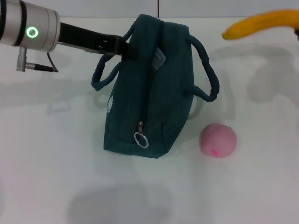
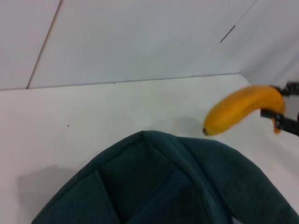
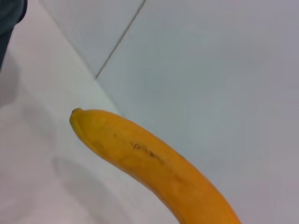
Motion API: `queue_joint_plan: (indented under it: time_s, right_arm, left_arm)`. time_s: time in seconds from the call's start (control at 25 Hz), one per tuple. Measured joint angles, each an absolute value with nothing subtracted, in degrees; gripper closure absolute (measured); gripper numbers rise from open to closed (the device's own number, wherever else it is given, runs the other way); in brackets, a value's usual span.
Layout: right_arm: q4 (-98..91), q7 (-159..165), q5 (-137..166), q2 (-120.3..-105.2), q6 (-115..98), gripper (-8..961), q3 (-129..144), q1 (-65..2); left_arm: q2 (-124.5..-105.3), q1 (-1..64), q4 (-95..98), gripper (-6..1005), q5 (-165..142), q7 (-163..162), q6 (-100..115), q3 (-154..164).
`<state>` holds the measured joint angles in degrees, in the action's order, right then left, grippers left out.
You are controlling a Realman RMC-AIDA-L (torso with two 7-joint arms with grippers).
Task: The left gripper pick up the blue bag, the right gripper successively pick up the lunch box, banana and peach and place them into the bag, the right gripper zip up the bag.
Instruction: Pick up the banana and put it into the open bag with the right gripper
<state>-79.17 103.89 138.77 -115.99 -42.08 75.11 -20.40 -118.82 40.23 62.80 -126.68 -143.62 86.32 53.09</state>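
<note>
- The left pincer (image 1: pixel 125 48) grips the blue bag (image 1: pixel 152 93) at its far end, at the bag's eleven o'clock.
- The right pincer (image 2: pixel 281 108) clamps the banana (image 1: pixel 261 23), held above the worktop (image 1: pixel 56 154) at the bag's two o'clock.
- The peach (image 1: pixel 218 140) rests at the bag's four o'clock.

Silver cuff (image 1: pixel 28 28), green ring light (image 1: pixel 32 32), black arm (image 1: pixel 88 39).

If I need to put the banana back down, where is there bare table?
Bare table lies on the robot's left of the blue bag, and in front of the bag and the peach. The strip between bag and peach is tight. The banana is lifted by the right gripper; the left gripper holds the bag's top.
</note>
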Motion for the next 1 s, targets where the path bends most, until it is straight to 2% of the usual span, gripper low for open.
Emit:
queue_joint_plan:
  time_s: [0.28,0.6,1.0]
  right_arm:
    - [-78.1,95.7,138.9,-115.92,-27.9,495,86.5,-22.2]
    - [-77.8,91.8,138.6,-115.85,-17.9,494,93.9,-23.7]
    - [-79.3,91.7,135.9,-115.71,-20.8,495,98.0,-24.8]
  left_arm:
    - [-117.71,42.0,63.3,950,-126.3,-146.2,86.3,52.9]
    - [-117.37,42.9,63.6,950,-126.3,-147.1,86.3,52.8]
    - [-117.00,43.1,63.5,950,-126.4,-147.1,86.3,52.8]
